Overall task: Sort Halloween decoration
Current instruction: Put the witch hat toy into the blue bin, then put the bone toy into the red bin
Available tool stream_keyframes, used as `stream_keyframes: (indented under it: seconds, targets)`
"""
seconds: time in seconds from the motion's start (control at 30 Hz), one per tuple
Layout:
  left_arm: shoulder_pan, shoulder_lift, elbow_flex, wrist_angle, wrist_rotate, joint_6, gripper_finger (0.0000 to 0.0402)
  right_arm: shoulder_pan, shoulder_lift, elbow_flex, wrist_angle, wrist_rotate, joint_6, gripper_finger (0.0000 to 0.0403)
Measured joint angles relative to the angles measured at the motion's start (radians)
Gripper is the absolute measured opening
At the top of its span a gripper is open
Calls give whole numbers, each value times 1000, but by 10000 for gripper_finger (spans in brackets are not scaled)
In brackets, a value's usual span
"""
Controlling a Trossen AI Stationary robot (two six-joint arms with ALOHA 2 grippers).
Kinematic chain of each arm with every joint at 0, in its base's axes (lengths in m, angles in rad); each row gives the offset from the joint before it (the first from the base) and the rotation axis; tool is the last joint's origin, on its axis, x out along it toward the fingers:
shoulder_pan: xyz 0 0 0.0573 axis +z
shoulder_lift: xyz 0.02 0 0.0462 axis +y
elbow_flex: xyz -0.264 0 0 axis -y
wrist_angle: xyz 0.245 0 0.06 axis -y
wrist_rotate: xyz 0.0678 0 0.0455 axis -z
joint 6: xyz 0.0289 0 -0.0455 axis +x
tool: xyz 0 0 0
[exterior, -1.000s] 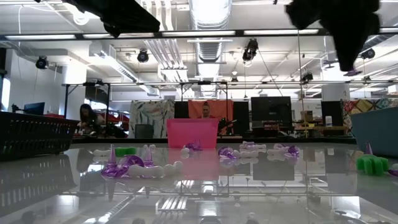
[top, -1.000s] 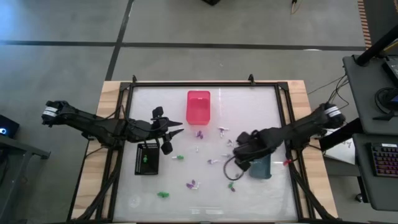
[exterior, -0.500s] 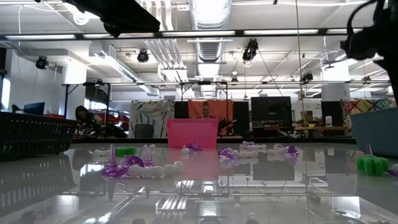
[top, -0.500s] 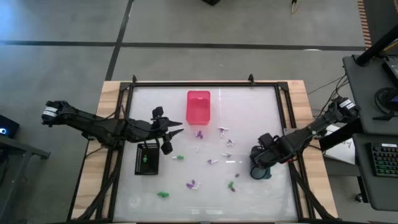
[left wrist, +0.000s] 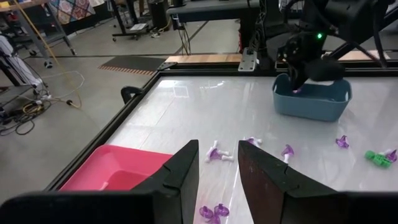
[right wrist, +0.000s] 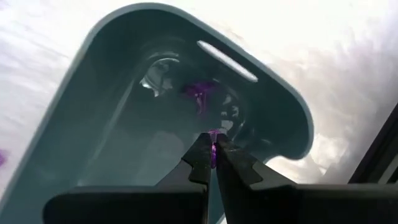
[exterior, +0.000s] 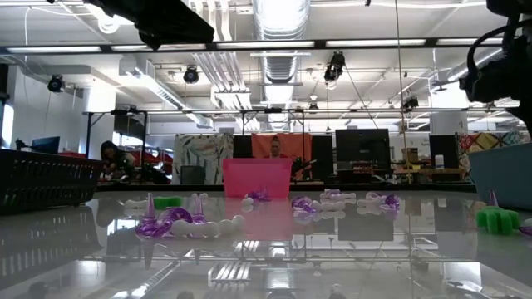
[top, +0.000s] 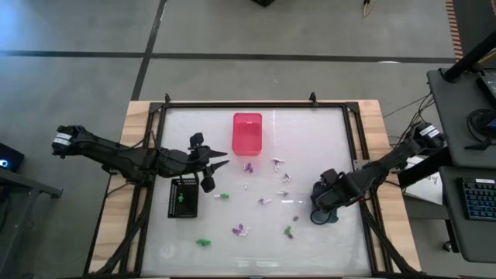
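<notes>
We have the right pincer (right wrist: 212, 154) poised over the grey-blue bin (right wrist: 93, 74), which sits on the table (top: 310, 139) toward four o'clock in the overhead view. Its fingers are clamped on a tiny purple piece (right wrist: 213, 153); only a sliver shows between the tips. Another purple piece (right wrist: 199, 93) already lies on the bin floor, straight ahead of the tips. The relation that matters: the held piece hangs inside the bin's outline, above its floor, so we judge that a simple release would drop it in. We cannot tell how high above the floor it hangs.

The left pincer (left wrist: 217, 163) waits near nine o'clock, just beside the black bin (top: 184, 198), fingers parted and holding nothing.

The remaining decorations (top: 263, 201) lie scattered across the table's middle, between the two arms: purple and white ones below the pink bin (top: 247, 133) at twelve o'clock, green ones (top: 203, 242) toward six and seven o'clock. The central cluster looks about equally near to either arm; of the low green ones, one lies nearer the left, the other nearer the right.
</notes>
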Motion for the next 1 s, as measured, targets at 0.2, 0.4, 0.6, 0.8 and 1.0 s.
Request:
stream_keyframes:
  seconds: [0.2, 0.4, 0.6, 0.8, 1.0]
  targets:
    - [0, 0, 0, 2, 0, 0, 95, 0, 44, 0, 12, 3, -21, 12]
    - [0, 0, 0, 3, 0, 0, 95, 0, 62, 0, 16, 3, -21, 46]
    - [0, 0, 0, 3, 0, 0, 95, 0, 61, 0, 23, 3, -21, 90]
    - [0, 0, 0, 3, 0, 0, 95, 0, 40, 0, 26, 2, -21, 116]
    - [0, 0, 0, 3, 0, 0, 95, 0, 16, 0, 26, -1, -22, 123]
